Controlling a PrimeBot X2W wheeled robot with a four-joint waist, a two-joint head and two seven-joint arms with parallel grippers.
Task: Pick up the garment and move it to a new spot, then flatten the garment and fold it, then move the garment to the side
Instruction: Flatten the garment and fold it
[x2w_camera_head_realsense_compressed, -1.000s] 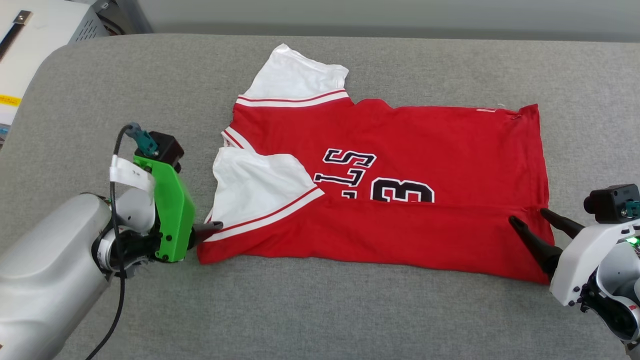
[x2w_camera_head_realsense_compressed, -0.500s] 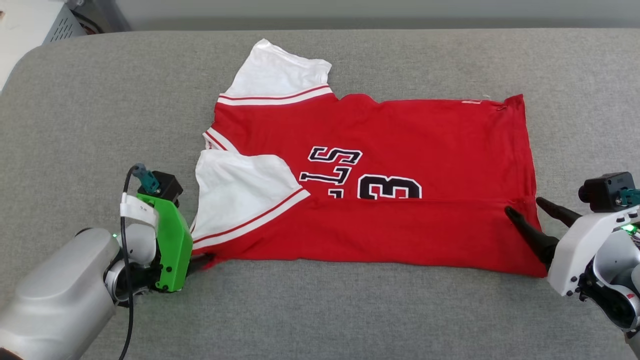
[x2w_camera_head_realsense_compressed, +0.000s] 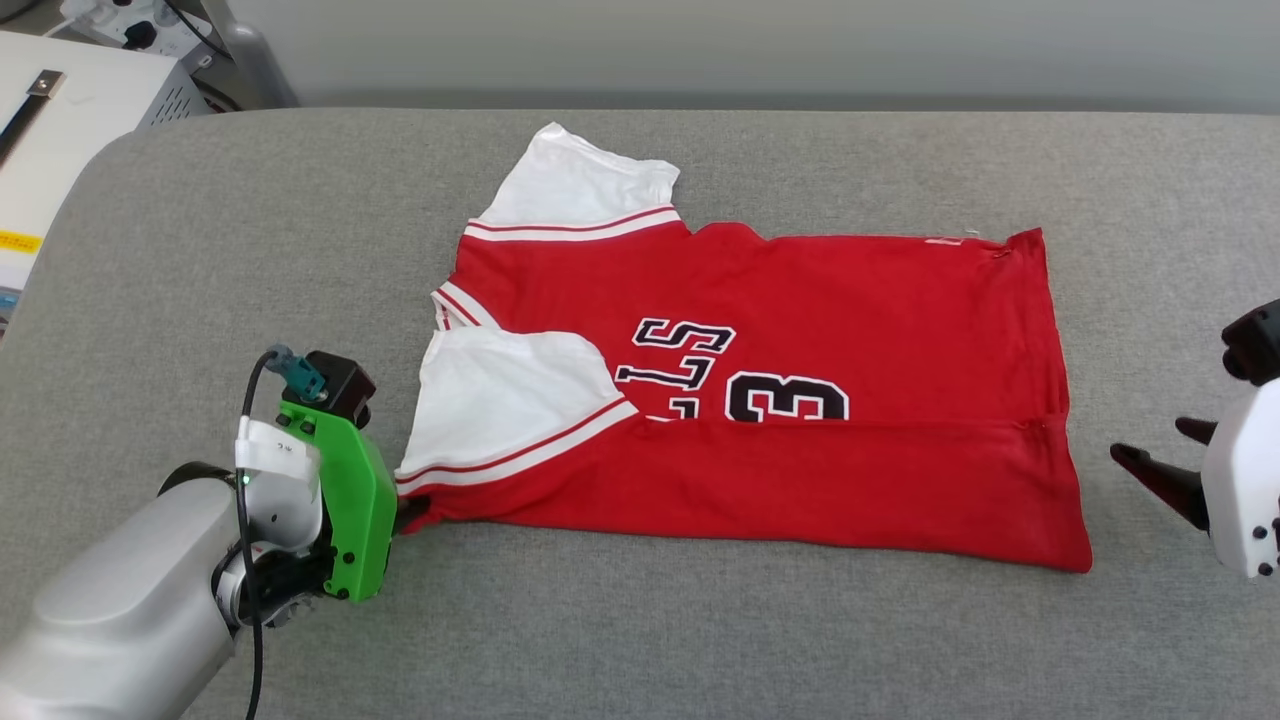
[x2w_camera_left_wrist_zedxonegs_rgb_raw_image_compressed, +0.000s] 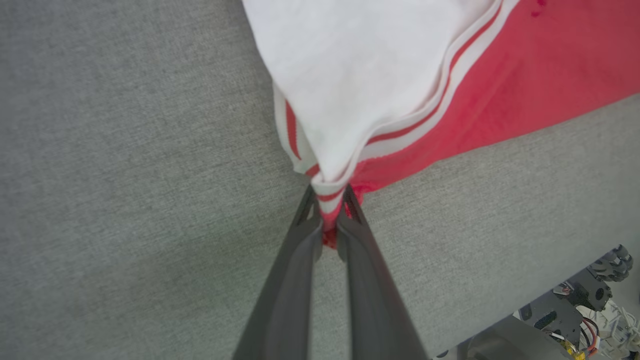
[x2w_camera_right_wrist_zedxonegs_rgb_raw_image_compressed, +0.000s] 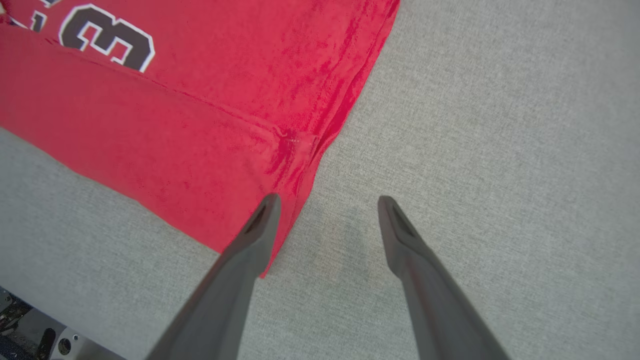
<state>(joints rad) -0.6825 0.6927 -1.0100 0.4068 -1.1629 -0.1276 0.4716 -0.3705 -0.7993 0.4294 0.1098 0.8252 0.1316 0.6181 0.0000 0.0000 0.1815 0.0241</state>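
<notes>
Red shirt (x2w_camera_head_realsense_compressed: 850, 300) lies half-folded, flat on the grey surface (x2w_camera_head_realsense_compressed: 250, 250). Its near-left corner, at the striped sleeve trim, sits clamped in the left pincer (x2w_camera_left_wrist_zedxonegs_rgb_raw_image_compressed: 329, 202). The right pincer (x2w_camera_right_wrist_zedxonegs_rgb_raw_image_compressed: 327, 205) hovers wide apart just off the right hem.

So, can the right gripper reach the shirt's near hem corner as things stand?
Probably yes. The right gripper is open and sits just beside the hem of the shirt, with bare grey surface around it and nothing blocking the corner.

Dark-fingered left gripper (x2w_camera_left_wrist_zedxonegs_rgb_raw_image_compressed: 328, 199), green mount (x2w_camera_head_realsense_compressed: 352, 510), silver forearm (x2w_camera_head_realsense_compressed: 110, 620)
</notes>
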